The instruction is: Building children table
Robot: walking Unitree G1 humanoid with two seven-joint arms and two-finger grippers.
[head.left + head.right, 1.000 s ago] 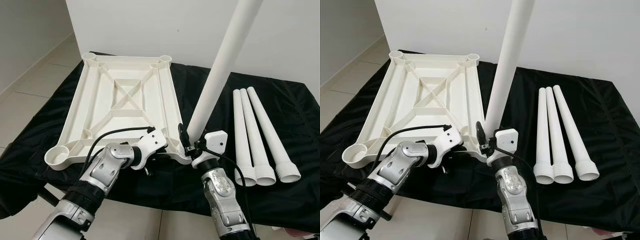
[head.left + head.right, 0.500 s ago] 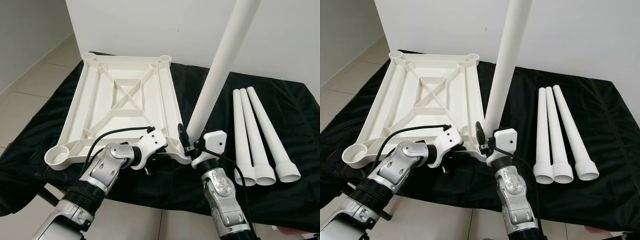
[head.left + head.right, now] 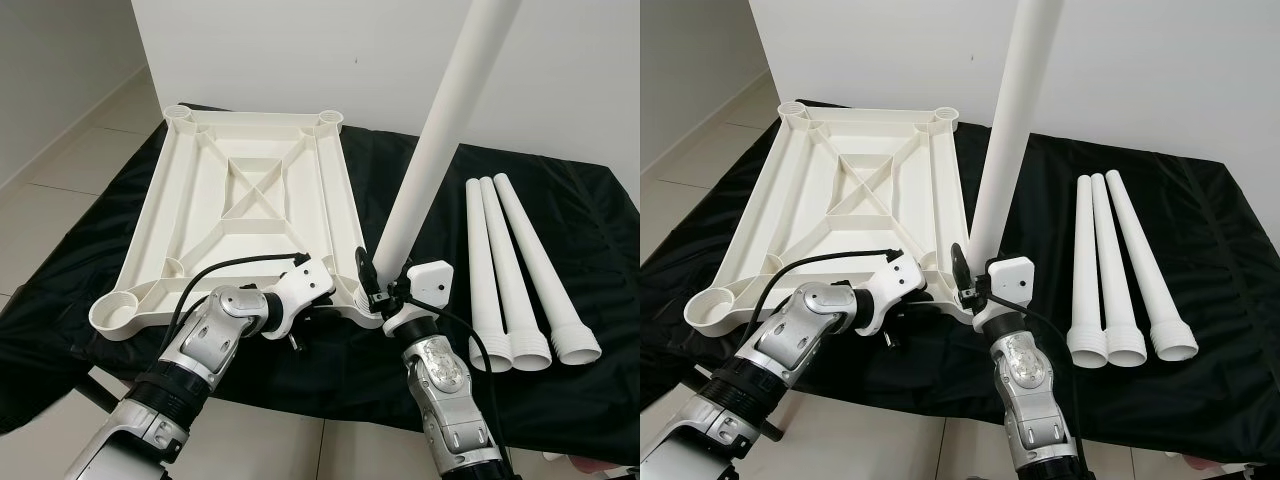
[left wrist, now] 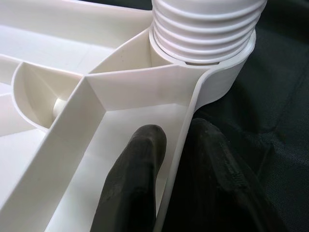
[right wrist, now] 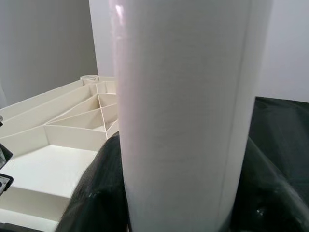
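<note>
**Leg leans over its near-right socket**

While the left tool (image 4: 159,193) pinches the tabletop (image 3: 245,190) rim, the right tool (image 3: 385,290) clamps the leg (image 3: 440,130), its threaded foot seated in the socket (image 4: 212,72), long axis tilting far-right.

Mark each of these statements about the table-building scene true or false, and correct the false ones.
1. The white plastic tabletop lies upside down on the black cloth, ribs facing up. True.
2. Four loose white plastic legs lie on the cloth to the tabletop's right. False: three lie there.
3. The right gripper holds the upright white leg with its ribbed end in the tabletop's near right corner socket. True.
4. The left gripper hovers clear of the tabletop. False: its fingers straddle the tabletop's edge wall beside that socket.
5. The far corner sockets already hold legs. False: both are empty.
</note>
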